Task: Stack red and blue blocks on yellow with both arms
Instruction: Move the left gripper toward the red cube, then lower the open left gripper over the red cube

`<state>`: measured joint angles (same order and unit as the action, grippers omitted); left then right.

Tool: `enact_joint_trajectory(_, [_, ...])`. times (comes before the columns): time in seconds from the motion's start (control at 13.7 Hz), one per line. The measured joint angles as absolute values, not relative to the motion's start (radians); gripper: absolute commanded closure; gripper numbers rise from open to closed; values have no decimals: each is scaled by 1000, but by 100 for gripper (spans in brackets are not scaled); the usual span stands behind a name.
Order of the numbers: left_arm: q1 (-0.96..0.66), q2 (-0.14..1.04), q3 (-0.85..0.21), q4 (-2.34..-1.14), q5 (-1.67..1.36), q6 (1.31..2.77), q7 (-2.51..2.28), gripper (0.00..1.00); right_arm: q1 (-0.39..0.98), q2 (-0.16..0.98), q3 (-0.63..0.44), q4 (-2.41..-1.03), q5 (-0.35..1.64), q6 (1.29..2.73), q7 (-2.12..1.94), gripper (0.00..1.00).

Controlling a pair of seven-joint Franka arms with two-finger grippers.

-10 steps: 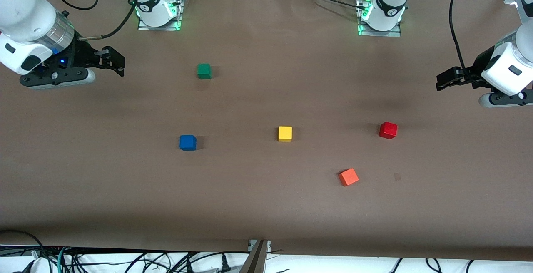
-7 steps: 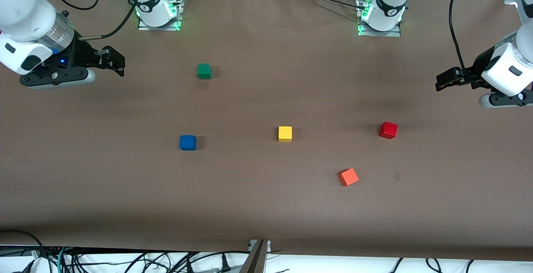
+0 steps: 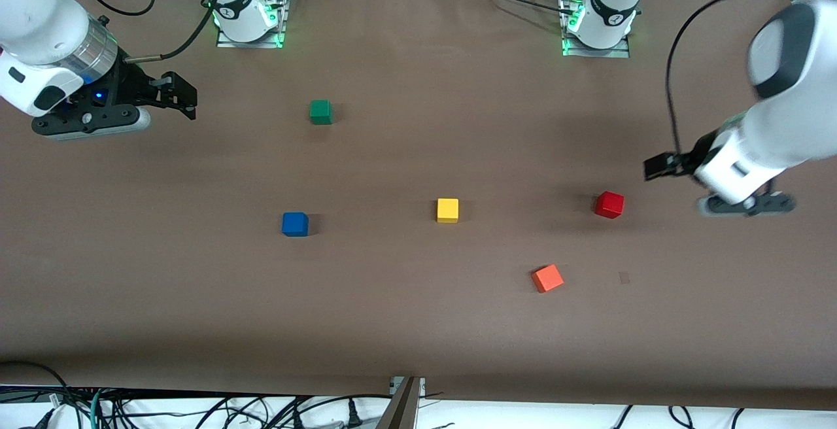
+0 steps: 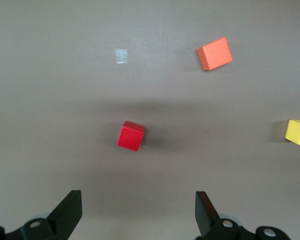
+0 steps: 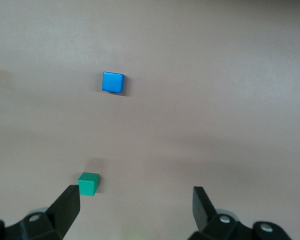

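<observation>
The red block (image 3: pixel 609 205), yellow block (image 3: pixel 447 210) and blue block (image 3: pixel 295 224) rest flat on the table, well apart, unstacked. Yellow lies between them; red toward the left arm's end, blue toward the right arm's end.

- Front view: high above the table (image 3: pixel 405 324), facing the 2 arm bases, taking in all 5 cubes.
- Left wrist view: looks down from well above; shares the red cube (image 4: pixel 131 135), orange cube (image 4: pixel 215 53) and yellow cube (image 4: pixel 298 132).
- Right wrist view: same downward look; shares the blue cube (image 5: pixel 113 82) and green cube (image 5: pixel 88 183).
</observation>
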<state>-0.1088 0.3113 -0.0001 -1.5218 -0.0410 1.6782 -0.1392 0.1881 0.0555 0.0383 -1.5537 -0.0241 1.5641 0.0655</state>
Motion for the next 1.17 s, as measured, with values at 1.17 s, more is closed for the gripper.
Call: enact_joint_trajectory(1.17, [-136,427,4,-2081,56,2430,64,0,189,56,38,-1553,-24,1564,65,0])
